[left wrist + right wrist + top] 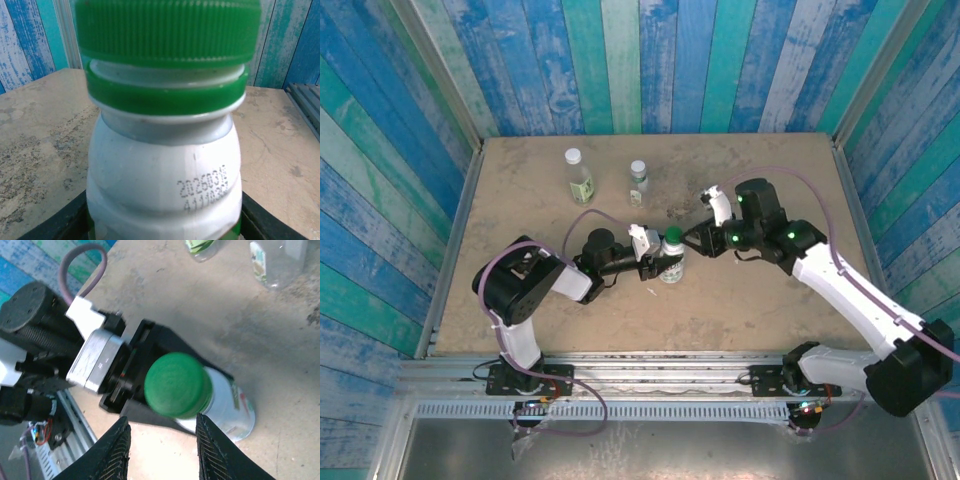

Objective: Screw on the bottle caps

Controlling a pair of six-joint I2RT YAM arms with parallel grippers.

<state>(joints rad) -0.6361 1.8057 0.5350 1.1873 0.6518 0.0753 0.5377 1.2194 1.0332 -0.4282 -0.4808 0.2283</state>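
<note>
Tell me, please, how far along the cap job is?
Done: the slim bottle and tiny bottle at the back are capped. In hand: the left gripper grips the white bottle; its green cap sits on, seemingly not fully down. Left: tightening it; the right gripper hovers open nearby.

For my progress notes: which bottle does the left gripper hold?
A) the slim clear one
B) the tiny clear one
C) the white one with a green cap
C: the left gripper is clamped around the white bottle, which has the green cap on its neck.
</note>
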